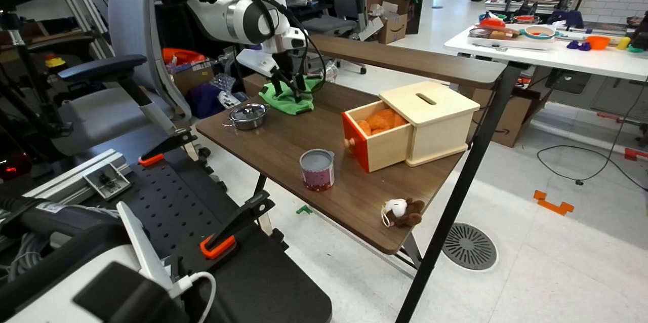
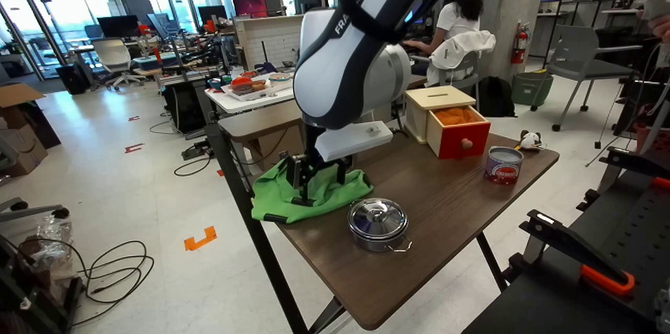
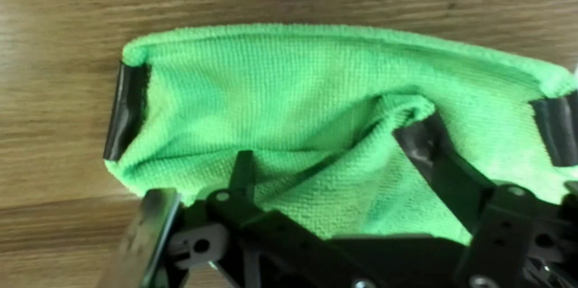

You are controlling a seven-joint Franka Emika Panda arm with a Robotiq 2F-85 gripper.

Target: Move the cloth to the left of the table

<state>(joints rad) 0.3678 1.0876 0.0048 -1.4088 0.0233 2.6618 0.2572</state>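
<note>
The jaws stand spread, gripping nothing, so I judge the leftward move all but done, only backing away left, though a grasp not yet made would look alike. The cloth (image 3: pixel 316 116) lies rumpled beneath them, mid-frame in the wrist view, a fold running between them; in both exterior views it lies at the left of the bench (image 2: pixel 429 198), near the pot (image 2: pixel 378 224).
</note>
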